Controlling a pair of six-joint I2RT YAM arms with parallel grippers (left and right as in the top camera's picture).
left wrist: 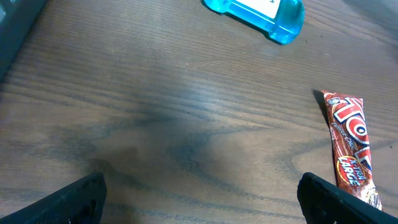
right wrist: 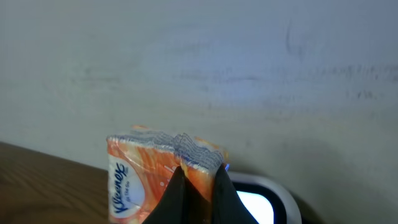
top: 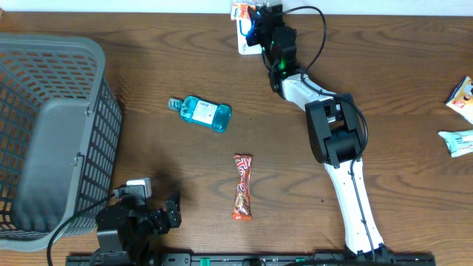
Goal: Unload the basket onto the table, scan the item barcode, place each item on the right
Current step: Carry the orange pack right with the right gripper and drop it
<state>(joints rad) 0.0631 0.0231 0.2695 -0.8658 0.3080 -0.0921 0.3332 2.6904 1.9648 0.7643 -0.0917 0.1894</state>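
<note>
At the table's far edge, right gripper pinched shut on tissue pack, held by its crimped end beside the glowing scanner, presumably to present the barcode; left gripper wide open, empty.

Far right of the blue bottle, an orange-and-white packet and a white-green packet run off the overhead edge, their print too small to read. Left of the bottle, the basket is cropped too. Up and right of the bottle, the right gripper covers part of the tissue pack. Its wrist view cuts off the pack's lower half and a white, lit object I can't identify. The left wrist view clips the bottle's top.
</note>
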